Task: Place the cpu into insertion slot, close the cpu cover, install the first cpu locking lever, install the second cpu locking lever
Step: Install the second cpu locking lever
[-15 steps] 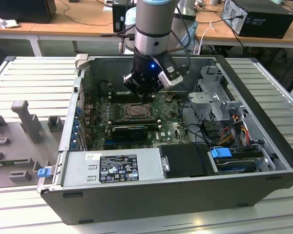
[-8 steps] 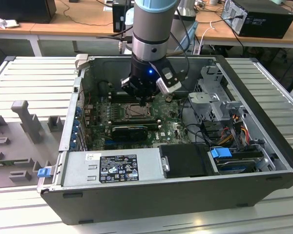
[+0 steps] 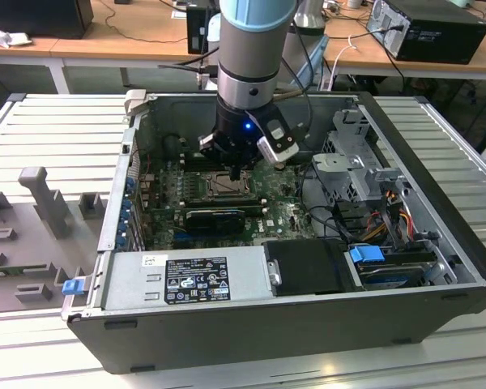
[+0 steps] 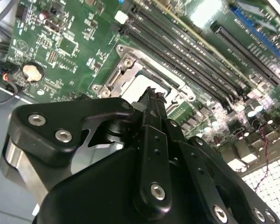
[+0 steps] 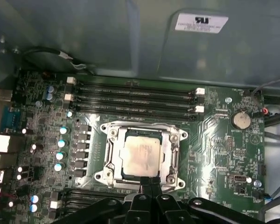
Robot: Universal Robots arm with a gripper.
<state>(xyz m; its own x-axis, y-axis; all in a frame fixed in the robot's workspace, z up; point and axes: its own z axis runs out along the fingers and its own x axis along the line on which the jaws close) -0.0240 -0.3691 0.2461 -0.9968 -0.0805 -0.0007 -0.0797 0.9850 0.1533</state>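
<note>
The cpu (image 5: 141, 155) lies seated in the insertion slot (image 5: 113, 133) mid-motherboard, the cpu cover (image 5: 173, 158) flat around it. The gripper (image 5: 150, 183) hangs just over the slot's edge — fingers pressed together, holding nothing — likely to push.

Bright, even overhead light; glare on the green board (image 4: 210, 11).

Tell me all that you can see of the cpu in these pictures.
The cpu is a small flat square chip with a pale silver-grey metal top that looks dull and faintly marked. It lies flat in the insertion slot, framed by the cpu cover, which lies down around it. The gripper hangs at the edge nearest it, fingers together; whether they touch the chip cannot be told.
</note>
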